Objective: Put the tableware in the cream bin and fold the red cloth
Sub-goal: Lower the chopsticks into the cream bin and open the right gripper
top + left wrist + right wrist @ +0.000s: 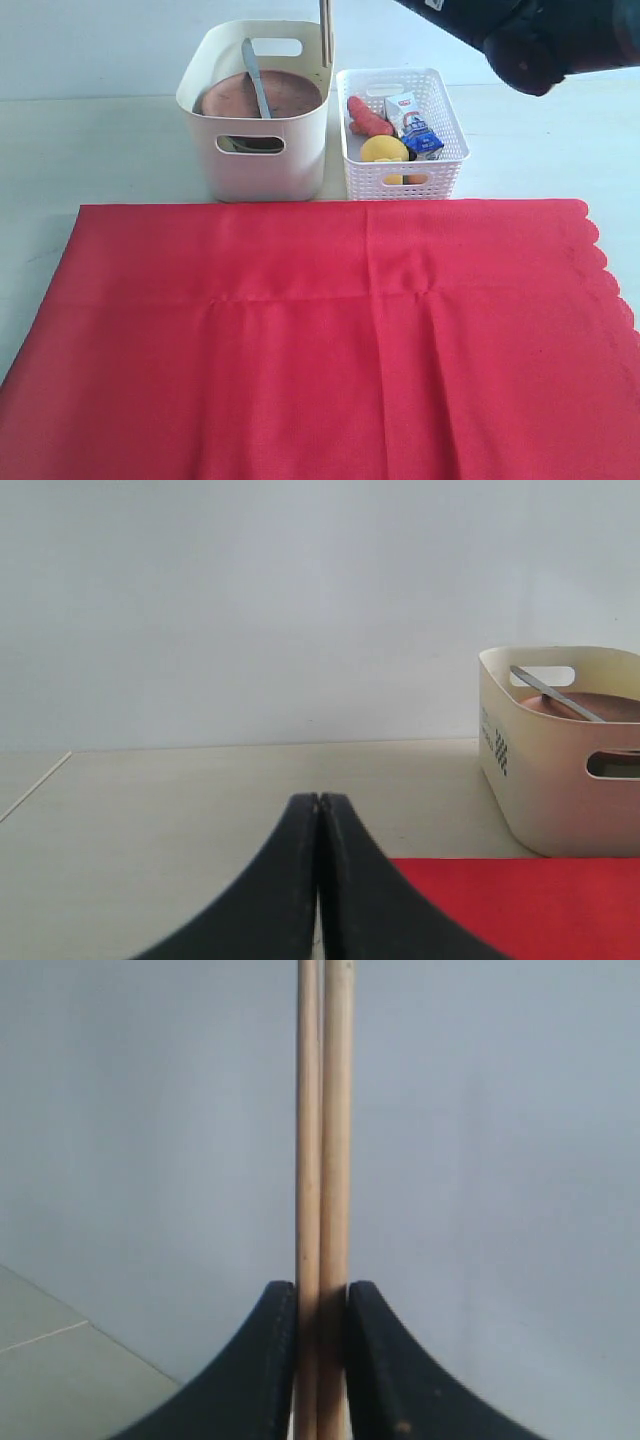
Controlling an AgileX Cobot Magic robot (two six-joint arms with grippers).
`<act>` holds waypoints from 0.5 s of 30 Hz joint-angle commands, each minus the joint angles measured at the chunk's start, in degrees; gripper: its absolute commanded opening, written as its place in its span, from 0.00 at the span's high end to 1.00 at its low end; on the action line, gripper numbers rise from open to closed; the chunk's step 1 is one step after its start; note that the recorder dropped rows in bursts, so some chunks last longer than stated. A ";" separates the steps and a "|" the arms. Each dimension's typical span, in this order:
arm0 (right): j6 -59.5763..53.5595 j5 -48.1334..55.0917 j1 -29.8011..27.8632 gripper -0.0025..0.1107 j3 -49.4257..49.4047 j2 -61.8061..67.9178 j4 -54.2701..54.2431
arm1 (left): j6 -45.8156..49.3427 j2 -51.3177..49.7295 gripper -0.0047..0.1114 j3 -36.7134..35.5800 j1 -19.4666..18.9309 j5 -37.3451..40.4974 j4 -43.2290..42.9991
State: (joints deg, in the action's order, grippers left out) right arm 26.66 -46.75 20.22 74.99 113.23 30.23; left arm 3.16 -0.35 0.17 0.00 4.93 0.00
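Note:
The cream bin (262, 172) stands behind the spread red cloth (320, 340). In it lie a round brown plate (285, 97) and a slim metal knife (256, 82). Two wooden chopsticks (325, 32) stand upright at the bin's right rim. My right gripper (321, 1288) is shut on the chopsticks (322, 1110); only its dark arm (530, 40) shows in the exterior view. My left gripper (318, 802) is shut and empty, high over the table beside a corner of the cloth (520, 905), with the bin (555, 780) ahead of it. It is out of the exterior view.
A white lattice basket (402, 178) stands right of the bin, holding a sausage (366, 117), a milk carton (412, 124) and a lemon (384, 149). The cloth's scalloped edge (608, 270) lies at the right. Pale tabletop (100, 140) lies left of the bin.

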 commanded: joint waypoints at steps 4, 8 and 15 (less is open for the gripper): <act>6.28 -5.55 -0.24 0.98 8.45 7.98 18.15 | 0.06 0.35 0.94 -0.17 0.03 0.14 0.78; 9.39 -5.66 -0.24 0.98 10.38 10.38 18.00 | 0.06 0.35 0.94 -0.17 0.03 0.14 0.78; 12.55 -3.13 0.66 0.98 12.82 12.24 16.57 | 0.06 0.35 0.94 -0.17 0.03 0.14 0.78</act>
State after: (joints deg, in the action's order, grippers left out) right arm 38.70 -51.42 20.21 87.16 125.41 48.33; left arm 3.16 -0.35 0.17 0.00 4.93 0.00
